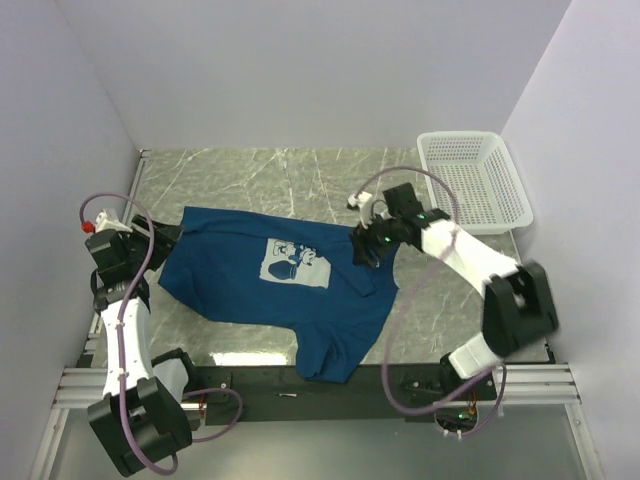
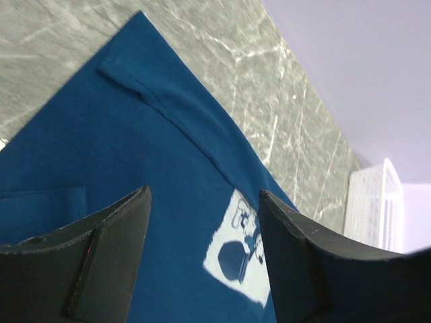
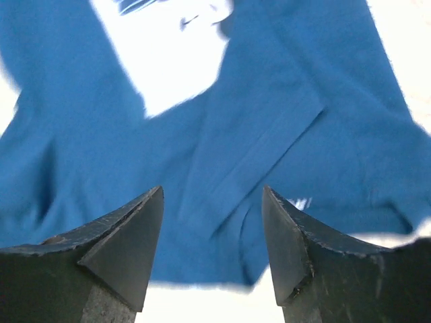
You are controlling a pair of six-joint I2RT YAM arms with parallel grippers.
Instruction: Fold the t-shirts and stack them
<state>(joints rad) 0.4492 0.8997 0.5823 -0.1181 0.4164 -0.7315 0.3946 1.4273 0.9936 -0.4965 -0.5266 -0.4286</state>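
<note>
Top external: rumpled blue t-shirt on veined table; left hand, right hand both apart.

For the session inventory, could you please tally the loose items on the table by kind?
Dark blue t-shirt: 1
White mesh basket: 1
Total: 2
</note>
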